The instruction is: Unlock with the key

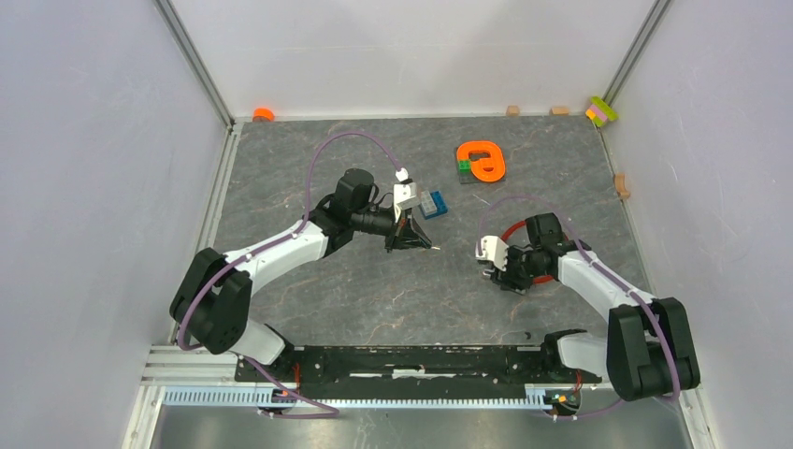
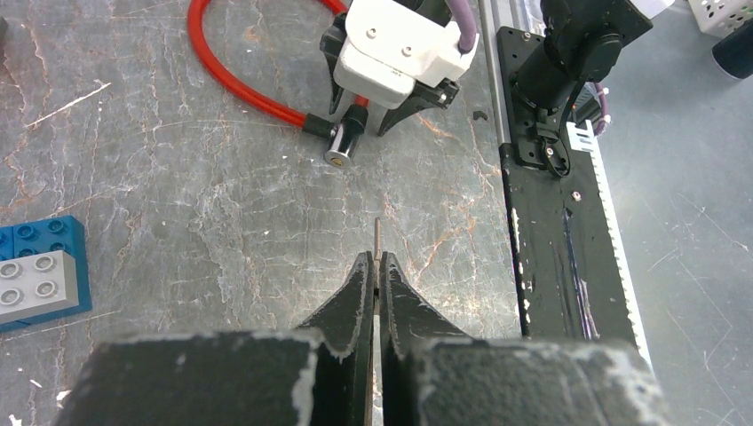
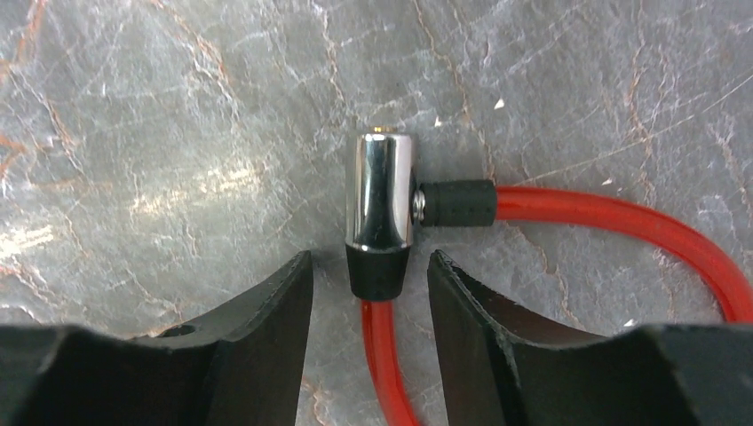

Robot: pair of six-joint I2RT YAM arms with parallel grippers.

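My left gripper (image 2: 377, 257) is shut on the key (image 2: 377, 232), a thin metal blade seen edge-on that pokes out past the fingertips. It hovers over the table, pointing toward the chrome lock barrel (image 2: 341, 145), and stays apart from it. The barrel (image 3: 381, 191) lies on the table, joined to a red cable (image 3: 613, 217) loop through black collars. My right gripper (image 3: 368, 257) is open, its fingers either side of the barrel's lower black collar without touching it. In the top view the left gripper (image 1: 416, 241) faces the right gripper (image 1: 494, 269) across a gap.
A blue and grey brick stack (image 2: 40, 271) lies just behind the left gripper, also seen as the blue brick (image 1: 432, 203) from above. An orange looped piece (image 1: 482, 161) with a green brick lies further back. Small blocks (image 1: 602, 110) sit along the far wall. The black base rail (image 2: 550, 248) runs along the front.
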